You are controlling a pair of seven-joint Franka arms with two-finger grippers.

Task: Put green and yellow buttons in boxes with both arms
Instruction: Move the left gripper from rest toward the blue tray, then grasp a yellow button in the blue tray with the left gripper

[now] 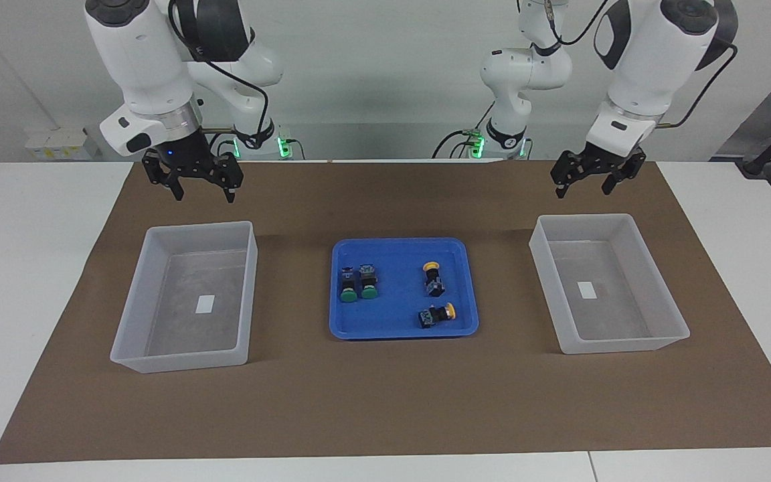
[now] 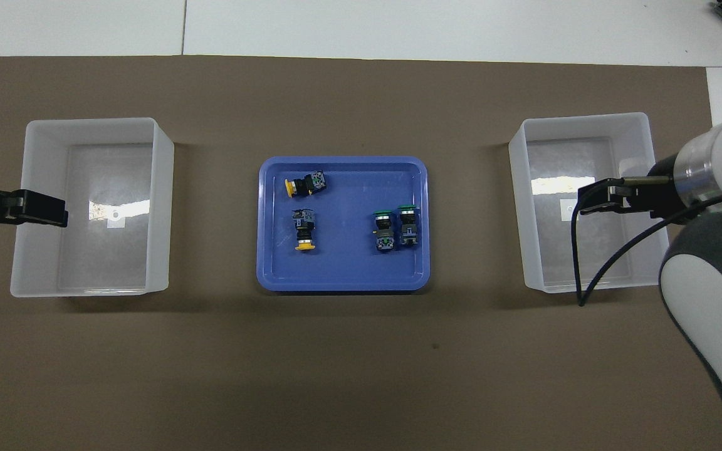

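Both end effectors, left and right, hang spread apart and empty above the counter, since all four buttons lie unpicked in the blue tray between them.

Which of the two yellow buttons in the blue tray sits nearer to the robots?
The yellow button with its cap pointing toward the robots; the other yellow button lies crosswise, farther from them, in the blue tray.

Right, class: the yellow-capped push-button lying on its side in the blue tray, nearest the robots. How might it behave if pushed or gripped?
The yellow-capped push-button with a black-and-blue body looks rigid, so it should not flex. Its round cap suggests it could roll or pivot when nudged. It looks small in the shallow blue plastic tray, so it is probably light and may skid on that smooth floor.
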